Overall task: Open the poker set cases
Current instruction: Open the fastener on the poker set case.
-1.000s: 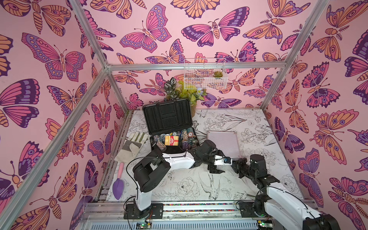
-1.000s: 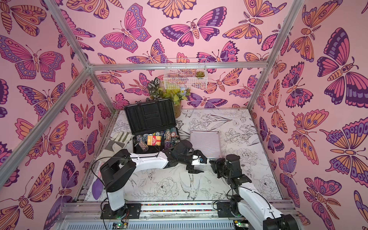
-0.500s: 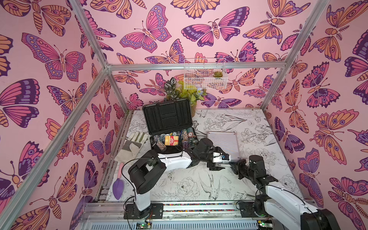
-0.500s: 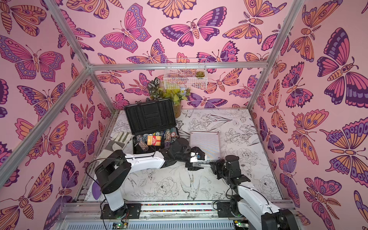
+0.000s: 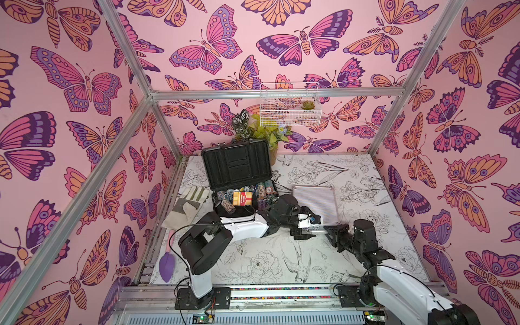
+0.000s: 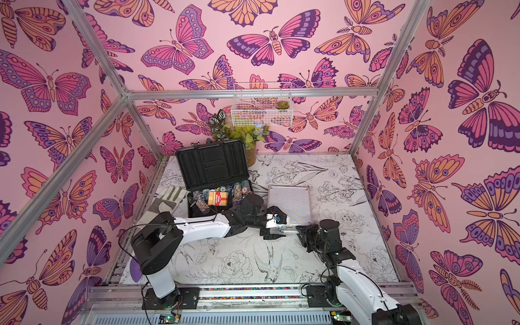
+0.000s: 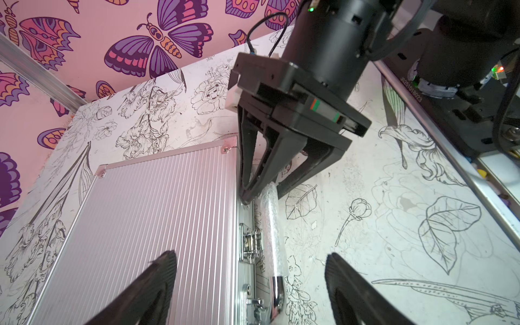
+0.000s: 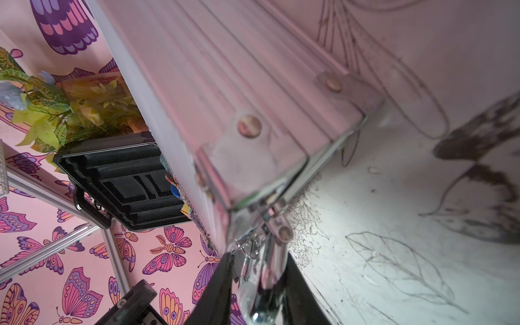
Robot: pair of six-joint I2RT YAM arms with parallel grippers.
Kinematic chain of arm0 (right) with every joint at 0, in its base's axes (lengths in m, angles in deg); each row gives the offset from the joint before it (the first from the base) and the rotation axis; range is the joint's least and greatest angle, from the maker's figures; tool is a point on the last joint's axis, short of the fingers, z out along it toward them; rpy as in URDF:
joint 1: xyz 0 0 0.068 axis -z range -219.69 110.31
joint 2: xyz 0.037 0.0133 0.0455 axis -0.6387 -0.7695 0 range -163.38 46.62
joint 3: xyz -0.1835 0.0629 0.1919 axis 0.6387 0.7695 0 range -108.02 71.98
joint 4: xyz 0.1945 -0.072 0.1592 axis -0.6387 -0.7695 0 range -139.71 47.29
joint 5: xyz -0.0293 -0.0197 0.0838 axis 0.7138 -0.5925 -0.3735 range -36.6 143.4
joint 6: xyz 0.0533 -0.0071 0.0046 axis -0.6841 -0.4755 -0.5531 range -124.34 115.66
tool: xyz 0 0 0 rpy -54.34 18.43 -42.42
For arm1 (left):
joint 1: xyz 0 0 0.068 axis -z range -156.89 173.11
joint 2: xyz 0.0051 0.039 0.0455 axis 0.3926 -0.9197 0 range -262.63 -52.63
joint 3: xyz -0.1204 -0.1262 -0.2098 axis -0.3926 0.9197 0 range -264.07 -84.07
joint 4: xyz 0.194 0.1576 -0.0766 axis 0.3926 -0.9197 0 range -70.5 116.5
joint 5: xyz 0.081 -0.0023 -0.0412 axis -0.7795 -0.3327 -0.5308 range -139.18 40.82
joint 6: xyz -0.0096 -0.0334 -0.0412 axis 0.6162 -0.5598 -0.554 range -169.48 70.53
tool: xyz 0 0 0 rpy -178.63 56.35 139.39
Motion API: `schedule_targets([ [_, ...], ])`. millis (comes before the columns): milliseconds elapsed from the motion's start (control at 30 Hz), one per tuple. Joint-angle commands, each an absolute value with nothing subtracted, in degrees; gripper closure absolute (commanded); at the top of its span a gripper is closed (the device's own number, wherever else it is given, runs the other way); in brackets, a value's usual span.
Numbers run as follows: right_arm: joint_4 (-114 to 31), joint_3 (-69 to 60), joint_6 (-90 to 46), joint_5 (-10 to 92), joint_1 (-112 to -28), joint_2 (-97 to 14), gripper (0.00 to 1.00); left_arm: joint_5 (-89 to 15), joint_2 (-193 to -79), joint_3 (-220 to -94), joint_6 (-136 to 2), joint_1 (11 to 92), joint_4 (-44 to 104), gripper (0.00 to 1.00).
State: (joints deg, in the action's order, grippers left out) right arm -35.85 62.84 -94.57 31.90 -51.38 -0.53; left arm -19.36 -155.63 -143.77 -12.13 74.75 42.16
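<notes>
Black plastic case (image 5: 236,166) stands open; the silvery-pink aluminium case (image 5: 315,204) beside it lies shut. Left end effector (image 7: 250,254) gapes over its latches (image 7: 247,242); right end effector (image 7: 260,194) meets its handle (image 7: 271,225), grip unclear.

A larger dark case (image 5: 236,166) stood open directly in front of the potted plant (image 5: 261,130), its lid raised upright and black inside, its base holding poker chips (image 5: 263,191) and a red card box (image 5: 242,198). A smaller silvery-pink ribbed aluminium case (image 5: 315,204) lay flat and closed, farther forward and to the right of the plant.
</notes>
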Motion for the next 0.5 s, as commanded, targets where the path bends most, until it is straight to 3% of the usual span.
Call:
schedule_targets([
  [0, -37.5, 61.99, -95.38, 33.35, -51.38, 0.19, 0.68, -17.99, -154.07, -142.19, -13.59, 74.26, 44.06, 0.15],
  [467, -35.85, 59.07, -94.72, 33.33, -51.34, -3.15, 0.67, -17.13, -153.04, -138.82, -17.37, 72.68, 50.14, 0.16],
])
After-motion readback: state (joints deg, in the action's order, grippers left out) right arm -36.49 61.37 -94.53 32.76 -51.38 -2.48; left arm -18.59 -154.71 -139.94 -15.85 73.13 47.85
